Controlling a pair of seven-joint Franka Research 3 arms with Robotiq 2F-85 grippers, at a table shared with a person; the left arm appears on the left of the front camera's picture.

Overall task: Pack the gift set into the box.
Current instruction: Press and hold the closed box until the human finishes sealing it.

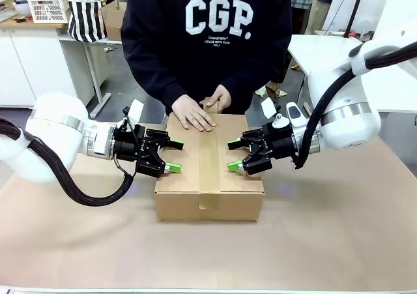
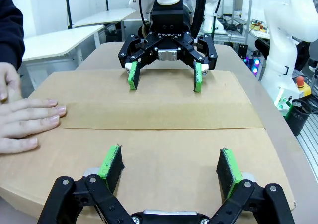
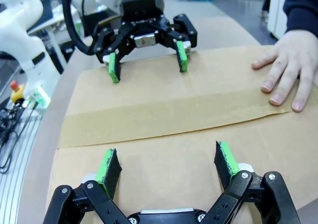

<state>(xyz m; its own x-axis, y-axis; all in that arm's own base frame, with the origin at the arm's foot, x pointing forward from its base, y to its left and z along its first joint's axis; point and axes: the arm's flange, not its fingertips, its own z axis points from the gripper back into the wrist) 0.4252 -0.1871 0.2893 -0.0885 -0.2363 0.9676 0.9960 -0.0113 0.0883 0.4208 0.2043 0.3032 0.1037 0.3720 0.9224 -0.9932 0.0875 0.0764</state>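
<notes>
The box (image 1: 189, 176) lies closed in the middle of the table, a strip of brown tape (image 1: 208, 154) running along its top seam. A person's hand rests flat on the far end of its lid. My left gripper (image 1: 174, 156) hovers open over the box's left edge, nothing between its green pads. Opposite it, my right gripper (image 1: 233, 156) stands open over the right edge. The left wrist view shows the left gripper (image 2: 170, 159) just above the lid (image 2: 159, 110), facing the right gripper (image 2: 164, 77). The right wrist view mirrors this: right gripper (image 3: 169, 162), left gripper (image 3: 148, 62), a hand (image 3: 285, 70). The gift set is hidden.
Brown paper covers the table (image 1: 339, 229). Behind the person at the back left are a striped bag (image 1: 86, 17), a small carton (image 1: 115, 17) and a white basket (image 1: 49, 7). A white table (image 1: 319, 46) stands at the back right.
</notes>
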